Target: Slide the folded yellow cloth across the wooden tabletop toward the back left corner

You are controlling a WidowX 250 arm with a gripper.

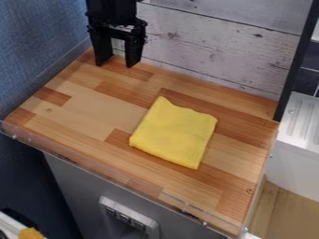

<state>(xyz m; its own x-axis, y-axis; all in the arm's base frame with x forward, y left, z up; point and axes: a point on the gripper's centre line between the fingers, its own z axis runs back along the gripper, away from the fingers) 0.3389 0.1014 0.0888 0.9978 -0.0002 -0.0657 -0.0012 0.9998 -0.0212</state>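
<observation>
One folded yellow cloth (175, 134), seemingly light, soft and unbreakable, best pinched at a corner, lies apart from the open, empty gripper (117, 64).

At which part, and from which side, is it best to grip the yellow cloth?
Probably from straight above, at the narrow corner nearest the gripper. The yellow cloth lies low and flat on the wooden counter, and this corner tapers, so the open jaws could likely straddle and pinch it.
</observation>
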